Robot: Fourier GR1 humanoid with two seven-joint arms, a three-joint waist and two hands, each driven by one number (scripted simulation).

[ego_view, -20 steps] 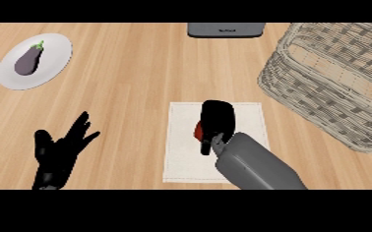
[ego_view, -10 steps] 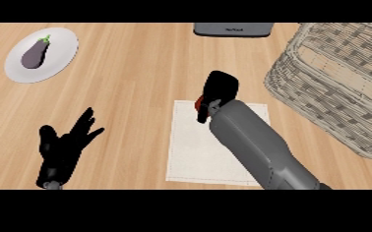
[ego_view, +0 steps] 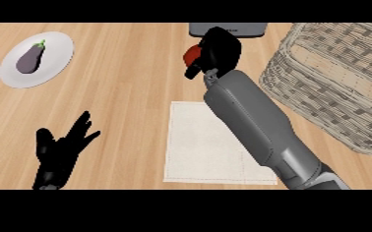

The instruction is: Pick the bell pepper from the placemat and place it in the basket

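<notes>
Red bell pepper (ego_view: 193,55) is up off the white cloth placemat (ego_view: 210,145), at its 12 o'clock; woven wicker basket (ego_view: 327,78) sits at 3 o'clock.

right forearm (ego_view: 254,123): smooth grey casing, boxy, lighter grey toward the elbow
right hand (ego_view: 218,51): black
left hand (ego_view: 62,152): black, slender fingers

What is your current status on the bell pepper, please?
Right hand shut on bell pepper, lifted off the placemat. Left hand open, resting at lower left. Basket to the right, nothing between.
</notes>
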